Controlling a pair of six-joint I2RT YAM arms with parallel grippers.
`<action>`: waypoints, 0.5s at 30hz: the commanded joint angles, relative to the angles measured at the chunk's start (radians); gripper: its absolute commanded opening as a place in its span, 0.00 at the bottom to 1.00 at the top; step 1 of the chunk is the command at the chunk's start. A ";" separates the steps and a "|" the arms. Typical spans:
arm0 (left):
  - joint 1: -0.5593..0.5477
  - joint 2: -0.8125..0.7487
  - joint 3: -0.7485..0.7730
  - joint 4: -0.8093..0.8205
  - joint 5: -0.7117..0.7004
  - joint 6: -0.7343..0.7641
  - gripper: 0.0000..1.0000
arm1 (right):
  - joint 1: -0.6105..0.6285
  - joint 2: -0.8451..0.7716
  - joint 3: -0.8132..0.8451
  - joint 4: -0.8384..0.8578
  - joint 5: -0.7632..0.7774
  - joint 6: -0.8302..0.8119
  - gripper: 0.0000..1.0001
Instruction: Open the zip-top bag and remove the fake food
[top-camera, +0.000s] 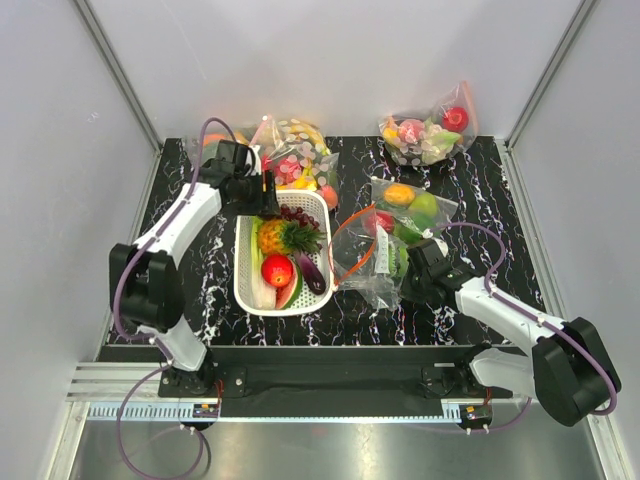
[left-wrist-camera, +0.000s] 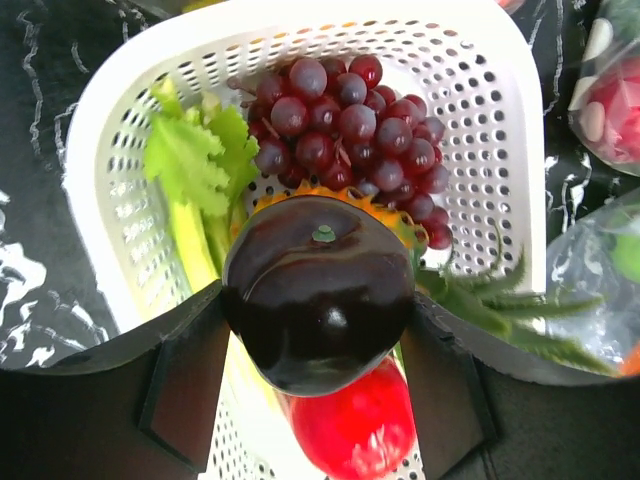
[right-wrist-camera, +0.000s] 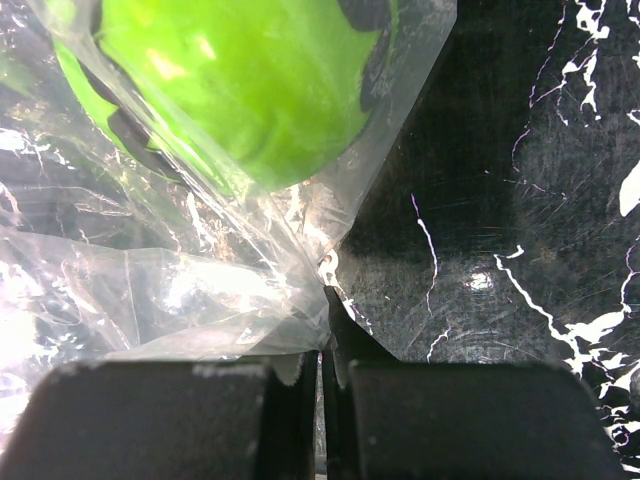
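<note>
The zip-top bag (top-camera: 372, 262) lies right of the white basket (top-camera: 243, 262), its orange-red zip strip (top-camera: 345, 245) gaping open toward the basket. A green round fruit (top-camera: 398, 262) is still inside it and shows through the plastic in the right wrist view (right-wrist-camera: 240, 90). My right gripper (top-camera: 418, 272) is shut on the bag's crinkled edge (right-wrist-camera: 300, 330). The pineapple (top-camera: 280, 237) and a red round fruit (top-camera: 277, 270) lie in the basket. My left gripper (top-camera: 262, 195) is over the basket's far end, opening around a dark purple round fruit (left-wrist-camera: 318, 290).
The basket also holds grapes (left-wrist-camera: 350, 130), a leek (left-wrist-camera: 195, 170), an eggplant (top-camera: 312, 272) and a watermelon slice (top-camera: 290, 292). A bag with an orange and a green apple (top-camera: 412, 205) lies behind the zip-top bag. A dotted bag (top-camera: 295, 150) and another filled bag (top-camera: 430, 130) sit at the back.
</note>
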 joint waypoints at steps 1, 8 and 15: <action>-0.012 0.064 0.099 0.077 0.025 0.006 0.65 | -0.003 0.007 0.025 -0.004 0.009 -0.007 0.00; -0.078 0.174 0.181 0.086 0.019 0.006 0.66 | -0.003 0.024 0.039 -0.004 0.007 -0.012 0.00; -0.139 0.268 0.277 0.064 0.015 0.004 0.70 | -0.001 0.027 0.039 -0.003 0.003 -0.012 0.00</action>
